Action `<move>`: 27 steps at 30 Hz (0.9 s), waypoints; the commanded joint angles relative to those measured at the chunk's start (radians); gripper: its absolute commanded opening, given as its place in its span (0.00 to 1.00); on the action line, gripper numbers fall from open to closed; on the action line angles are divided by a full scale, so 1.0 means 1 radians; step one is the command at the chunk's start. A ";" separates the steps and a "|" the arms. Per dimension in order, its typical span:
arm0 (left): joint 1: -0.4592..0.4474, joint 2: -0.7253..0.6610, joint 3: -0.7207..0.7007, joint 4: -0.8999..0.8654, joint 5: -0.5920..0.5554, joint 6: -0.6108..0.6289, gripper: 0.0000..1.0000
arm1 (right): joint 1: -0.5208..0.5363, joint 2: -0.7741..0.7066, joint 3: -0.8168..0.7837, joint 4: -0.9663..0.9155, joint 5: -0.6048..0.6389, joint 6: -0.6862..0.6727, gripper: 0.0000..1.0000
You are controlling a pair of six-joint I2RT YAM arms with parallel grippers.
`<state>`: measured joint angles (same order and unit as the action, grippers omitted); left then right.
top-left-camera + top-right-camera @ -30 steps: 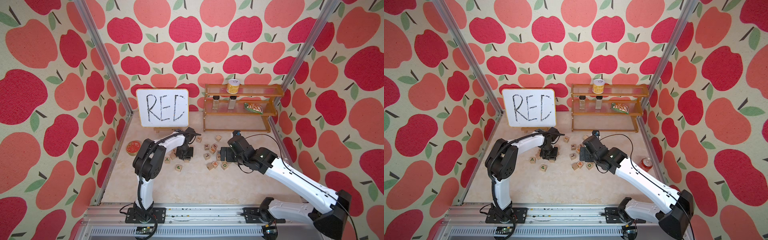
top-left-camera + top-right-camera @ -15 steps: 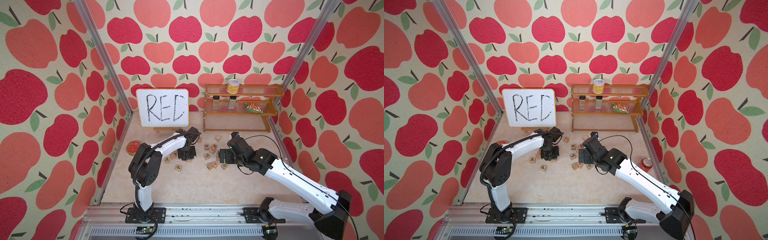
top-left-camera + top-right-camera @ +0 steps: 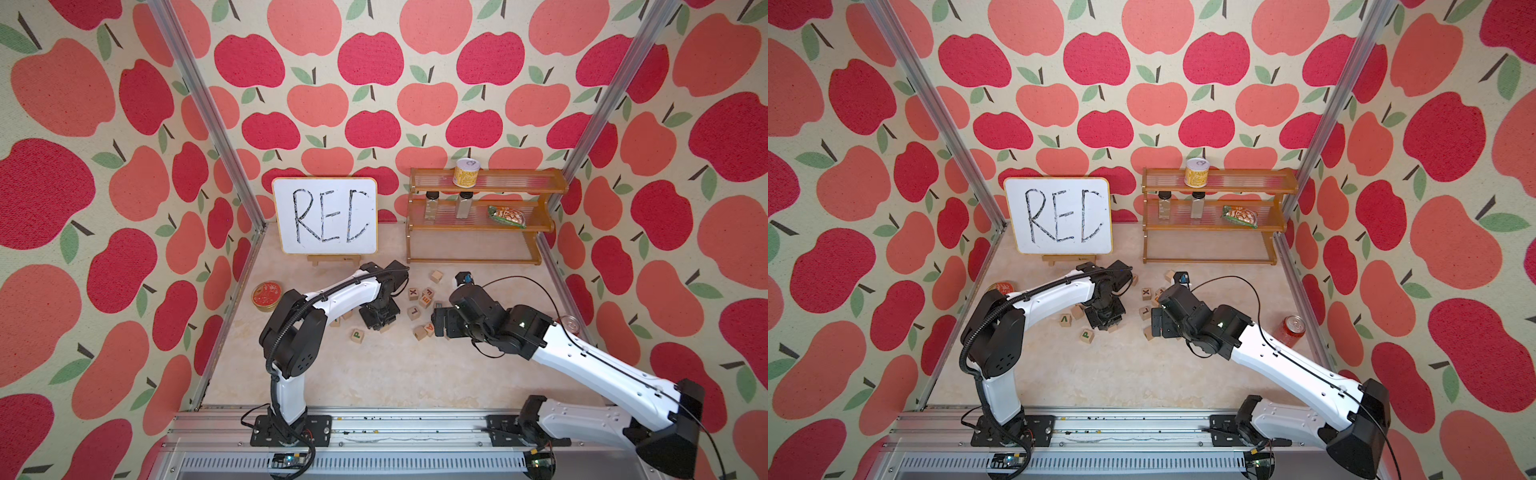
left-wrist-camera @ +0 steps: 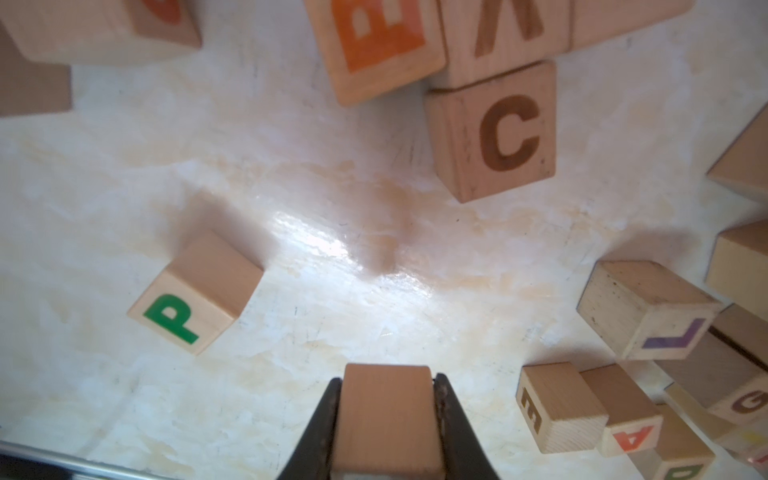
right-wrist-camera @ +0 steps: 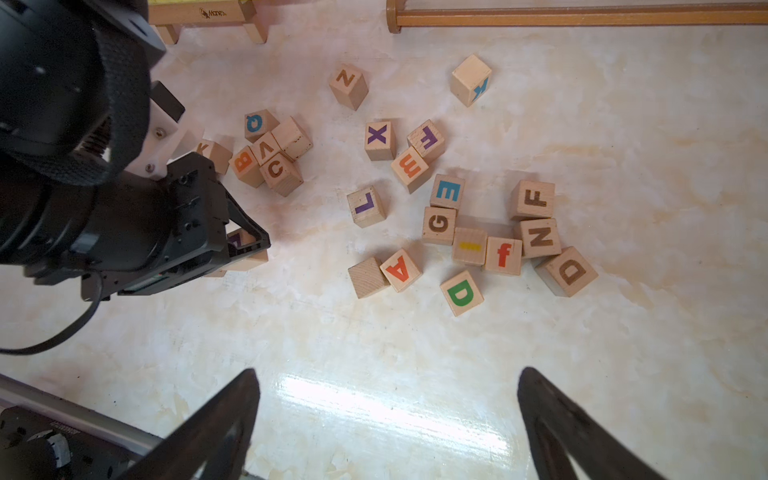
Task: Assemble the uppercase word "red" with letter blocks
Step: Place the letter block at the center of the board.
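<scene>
Since a second ago, the right gripper [image 5: 386, 374] is edging leftward and nearer, its jaws standing wide apart over bare table [image 5: 374, 332]. The left gripper [image 4: 388, 376] is clamping a purple-lettered block [image 5: 237, 240] near the table's middle. To its right, the green D block [image 5: 461, 293] and teal E block [image 5: 447, 192] are lying among the scatter. At the far edge, the rack [image 3: 540, 216] is holding a yellow can [image 3: 466, 172] on top, with two bottles [image 3: 431, 205] and a snack bag [image 3: 506, 216] below.
</scene>
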<state>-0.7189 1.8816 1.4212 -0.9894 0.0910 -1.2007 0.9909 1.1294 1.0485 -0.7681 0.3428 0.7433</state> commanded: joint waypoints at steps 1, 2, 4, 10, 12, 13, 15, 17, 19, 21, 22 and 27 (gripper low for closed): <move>-0.021 0.003 0.030 -0.074 -0.012 -0.225 0.17 | 0.016 -0.019 -0.016 -0.042 0.025 0.026 0.99; -0.028 0.007 0.038 -0.089 -0.023 -0.245 0.17 | 0.019 -0.023 -0.017 -0.044 0.028 0.028 0.99; -0.047 0.012 0.061 -0.125 -0.060 -0.294 0.17 | 0.029 -0.029 -0.020 -0.051 0.034 0.036 0.99; -0.096 0.011 0.059 -0.163 -0.117 -0.432 0.15 | 0.051 -0.047 -0.041 -0.069 0.039 0.064 0.99; -0.115 0.013 0.053 -0.175 -0.125 -0.467 0.15 | 0.062 -0.055 -0.047 -0.075 0.042 0.072 0.99; -0.124 0.014 0.043 -0.167 -0.124 -0.483 0.15 | 0.068 -0.058 -0.050 -0.078 0.043 0.074 0.99; -0.144 0.005 0.009 -0.143 -0.120 -0.523 0.15 | 0.079 -0.064 -0.056 -0.082 0.044 0.075 0.99; -0.165 -0.011 -0.034 -0.099 -0.119 -0.553 0.15 | 0.093 -0.072 -0.063 -0.082 0.044 0.071 0.99; -0.183 -0.012 -0.061 -0.088 -0.108 -0.585 0.16 | 0.105 -0.081 -0.075 -0.077 0.042 0.074 0.99; -0.197 -0.013 -0.084 -0.072 -0.096 -0.603 0.16 | 0.116 -0.090 -0.087 -0.071 0.037 0.080 0.99; -0.206 -0.016 -0.097 -0.065 -0.096 -0.618 0.16 | 0.123 -0.095 -0.092 -0.066 0.036 0.082 0.99; -0.231 -0.011 -0.130 -0.025 -0.102 -0.645 0.19 | 0.170 -0.124 -0.123 -0.013 0.018 0.075 0.99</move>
<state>-0.9413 1.8828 1.3045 -0.9852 -0.0040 -1.6142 1.1393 1.0290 0.9466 -0.8074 0.3649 0.8070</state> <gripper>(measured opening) 0.291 0.991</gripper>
